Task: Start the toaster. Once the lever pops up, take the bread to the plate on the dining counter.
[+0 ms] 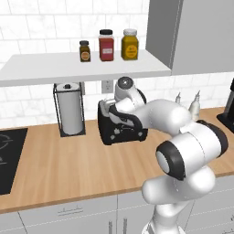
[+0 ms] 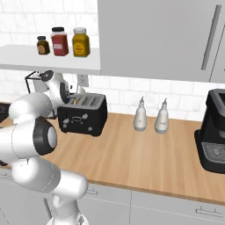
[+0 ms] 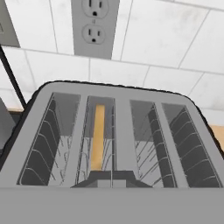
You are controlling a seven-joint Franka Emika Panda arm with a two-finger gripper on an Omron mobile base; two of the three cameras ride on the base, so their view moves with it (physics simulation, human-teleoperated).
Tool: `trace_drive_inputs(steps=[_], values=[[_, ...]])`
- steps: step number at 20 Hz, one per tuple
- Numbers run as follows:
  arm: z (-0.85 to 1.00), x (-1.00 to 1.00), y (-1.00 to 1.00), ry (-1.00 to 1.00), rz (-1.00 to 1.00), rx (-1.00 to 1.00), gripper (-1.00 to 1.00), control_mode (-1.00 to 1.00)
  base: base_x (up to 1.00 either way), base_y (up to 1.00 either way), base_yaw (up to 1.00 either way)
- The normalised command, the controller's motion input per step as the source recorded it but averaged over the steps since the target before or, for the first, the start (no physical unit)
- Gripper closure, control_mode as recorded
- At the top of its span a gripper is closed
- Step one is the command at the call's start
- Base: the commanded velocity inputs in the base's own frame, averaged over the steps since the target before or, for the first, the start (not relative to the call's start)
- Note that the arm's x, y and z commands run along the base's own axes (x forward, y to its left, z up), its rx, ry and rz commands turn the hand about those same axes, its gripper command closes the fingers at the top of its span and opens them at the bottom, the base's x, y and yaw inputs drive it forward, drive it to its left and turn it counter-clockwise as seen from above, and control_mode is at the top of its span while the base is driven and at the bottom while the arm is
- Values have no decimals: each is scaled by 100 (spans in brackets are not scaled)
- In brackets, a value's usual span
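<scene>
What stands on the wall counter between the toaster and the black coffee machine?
Two white bottles stand side by side between the toaster and the coffee machine, nearer the wall, with bare wood either side. The right base view shows this.

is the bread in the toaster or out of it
In: the bread stands on edge, sunk inside the toaster's second slot from the left.

bread [image 3: 98,135] mostly sunk in slot, toaster [image 1: 119,130] partly behind arm
</scene>
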Motion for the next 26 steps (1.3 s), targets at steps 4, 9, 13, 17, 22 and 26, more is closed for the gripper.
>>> trace_drive_inputs(steps=[4, 9, 13, 17, 22, 26], values=[[-6, 16, 0, 0, 0, 0, 100, -100, 0, 0, 0], [-5, 11, 0, 0, 0, 0, -100, -100, 0, 0, 0], [-1, 3, 0, 0, 0, 0, -100, -100, 0, 0, 0], [0, 0, 0, 0, 0, 0, -100, -100, 0, 0, 0], [0, 0, 0, 0, 0, 0, -100, -100, 0, 0, 0], [0, 0, 0, 0, 0, 0, -100, -100, 0, 0, 0]])
